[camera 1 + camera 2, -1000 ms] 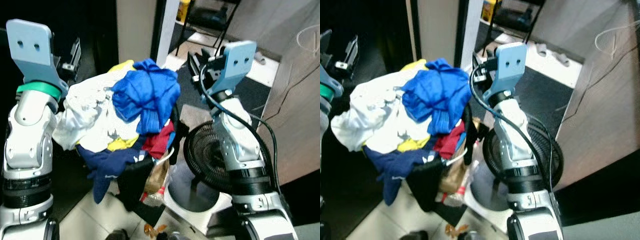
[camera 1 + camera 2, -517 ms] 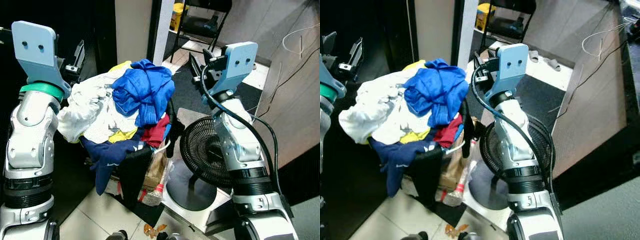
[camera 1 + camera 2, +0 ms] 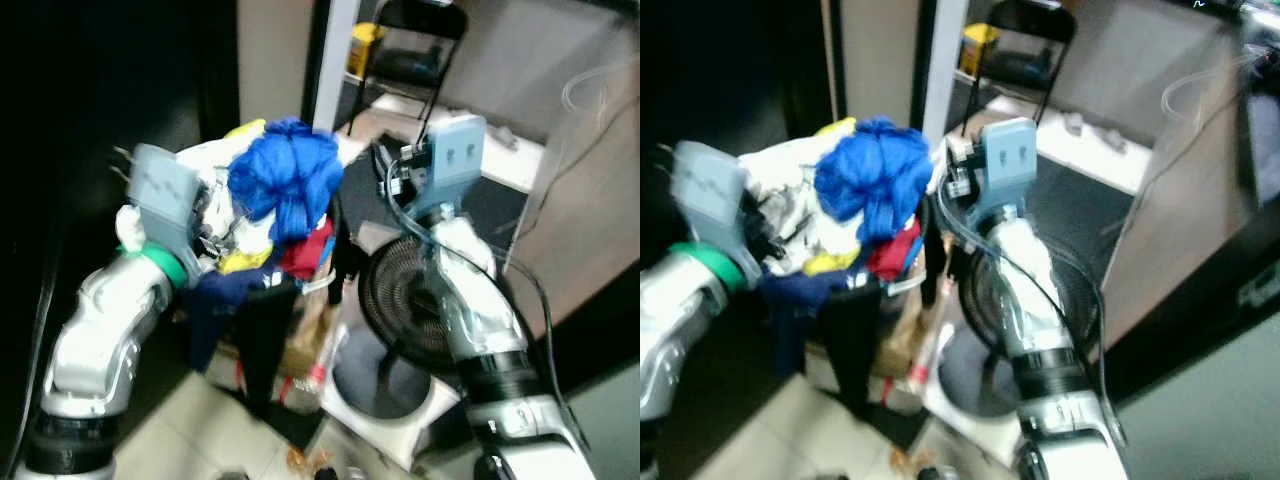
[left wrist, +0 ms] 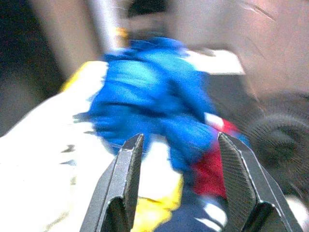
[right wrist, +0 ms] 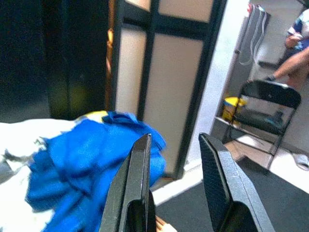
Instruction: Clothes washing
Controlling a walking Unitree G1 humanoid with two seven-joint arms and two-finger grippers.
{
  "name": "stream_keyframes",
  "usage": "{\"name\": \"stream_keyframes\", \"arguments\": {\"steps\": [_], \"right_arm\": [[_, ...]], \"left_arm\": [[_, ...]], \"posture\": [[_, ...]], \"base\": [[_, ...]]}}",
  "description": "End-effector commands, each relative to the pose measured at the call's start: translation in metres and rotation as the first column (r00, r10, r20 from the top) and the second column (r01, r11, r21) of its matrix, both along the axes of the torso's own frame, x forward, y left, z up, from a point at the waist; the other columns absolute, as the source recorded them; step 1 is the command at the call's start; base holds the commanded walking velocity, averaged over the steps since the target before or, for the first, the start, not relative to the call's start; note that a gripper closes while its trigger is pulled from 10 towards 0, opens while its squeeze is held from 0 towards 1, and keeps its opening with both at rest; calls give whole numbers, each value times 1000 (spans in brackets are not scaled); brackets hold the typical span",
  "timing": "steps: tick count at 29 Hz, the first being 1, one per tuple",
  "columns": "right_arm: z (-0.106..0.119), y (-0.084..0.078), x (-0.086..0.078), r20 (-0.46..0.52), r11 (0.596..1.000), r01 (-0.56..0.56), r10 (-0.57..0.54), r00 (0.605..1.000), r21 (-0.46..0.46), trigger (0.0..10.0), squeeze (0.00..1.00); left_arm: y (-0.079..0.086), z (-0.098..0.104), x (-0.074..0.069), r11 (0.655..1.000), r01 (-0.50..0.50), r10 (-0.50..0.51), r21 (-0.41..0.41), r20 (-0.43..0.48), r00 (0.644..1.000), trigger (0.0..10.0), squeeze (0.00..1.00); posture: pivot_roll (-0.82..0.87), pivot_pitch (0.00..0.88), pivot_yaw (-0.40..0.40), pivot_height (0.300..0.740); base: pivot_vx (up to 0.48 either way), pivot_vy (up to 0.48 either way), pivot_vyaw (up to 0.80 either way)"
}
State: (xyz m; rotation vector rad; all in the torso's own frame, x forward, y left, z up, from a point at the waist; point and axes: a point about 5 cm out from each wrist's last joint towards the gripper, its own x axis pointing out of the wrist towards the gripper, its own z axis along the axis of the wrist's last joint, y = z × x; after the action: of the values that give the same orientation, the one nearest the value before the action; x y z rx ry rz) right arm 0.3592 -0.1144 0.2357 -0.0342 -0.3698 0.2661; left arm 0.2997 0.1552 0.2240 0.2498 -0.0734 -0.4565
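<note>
The laundry (image 3: pixel 262 215) is a heap, piled so high that it hides most of what carries it. A blue cloth (image 3: pixel 290 180) sits on top, over white cloth (image 4: pixel 43 159), a yellow piece (image 3: pixel 243 261), a red piece (image 3: pixel 310 250) and dark clothes that hang down the front. The container under the heap cannot be made out; it looks like a basket or bin, but this is only a guess.

The left gripper (image 4: pixel 181 183) is at the left side of the heap, against the white cloth. Its fingers are spread wide and hold nothing, and they point toward the blue cloth. Probably it is placed there to take a piece from the top, because the top piece is free and easy to lift.

The right gripper (image 5: pixel 174 179) is raised just to the right of the heap, with a moderate gap between its fingers, and it is empty too. A fan (image 3: pixel 405 305) stands on the floor below this arm, close to the hanging clothes. A folding chair (image 5: pixel 268 104) stands farther back, well apart.
</note>
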Motion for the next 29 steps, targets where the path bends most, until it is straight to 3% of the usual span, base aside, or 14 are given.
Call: {"name": "stream_keyframes", "arguments": {"steps": [1,4,9,25,29], "right_arm": [[-9,-5,2,-35,1000,24,-25,999,-14,10000,0],[-10,-7,3,-42,999,36,-37,998,-13,10000,0],[-9,-8,3,-35,999,40,-40,999,-4,10000,0],[-10,-6,3,-24,999,32,-32,999,9,10000,0],[-10,-5,3,-24,1000,30,-30,999,9,10000,0]], "left_arm": [[-11,-7,-5,997,45,-42,58,-49,998,10000,0],[-18,-9,2,998,23,-19,60,-73,997,10000,0],[-14,7,16,999,-54,54,7,5,999,10000,0],[1,32,20,986,-152,159,-67,126,979,10000,0],[5,33,23,978,-200,206,-55,141,968,10000,0]], "posture": [[84,61,-52,740],[84,61,-49,740],[80,60,-46,740],[82,61,-47,740],[81,62,-48,740]], "base": [[0,0,0],[0,0,0],[0,0,0],[0,0,0],[422,0,0]]}}
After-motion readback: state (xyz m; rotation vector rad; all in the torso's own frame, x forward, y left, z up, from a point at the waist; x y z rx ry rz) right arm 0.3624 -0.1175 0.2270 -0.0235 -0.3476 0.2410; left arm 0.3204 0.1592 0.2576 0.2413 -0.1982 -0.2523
